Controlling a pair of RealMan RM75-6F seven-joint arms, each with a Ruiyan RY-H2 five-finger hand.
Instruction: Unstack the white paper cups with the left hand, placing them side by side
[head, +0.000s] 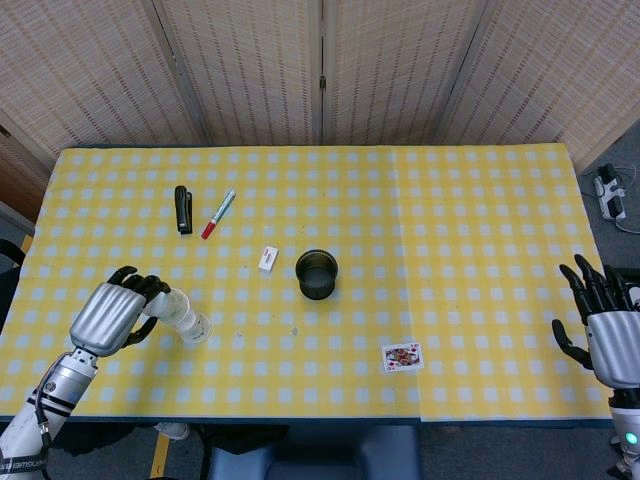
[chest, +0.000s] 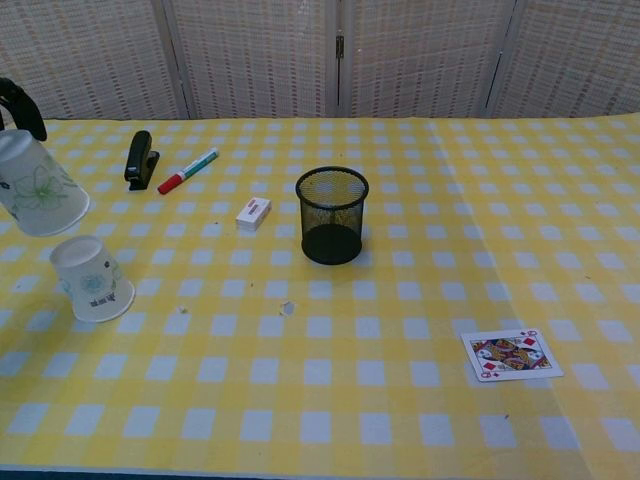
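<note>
My left hand (head: 108, 313) holds a white paper cup (chest: 35, 187) upside down in the air at the table's left side; only a dark fingertip shows at the chest view's left edge. In the head view that lifted cup (head: 166, 305) sits just left of the second cup. The second white paper cup (chest: 91, 279) stands upside down on the yellow checked cloth, directly below and a little right of the lifted one, apart from it. My right hand (head: 606, 330) hovers beyond the table's right edge, fingers spread, holding nothing.
A black mesh pen pot (chest: 332, 214) stands mid-table. A small white eraser (chest: 253, 212), a red-and-green marker (chest: 187, 171) and a black stapler (chest: 140, 159) lie behind the cups. A playing card (chest: 511, 354) lies front right.
</note>
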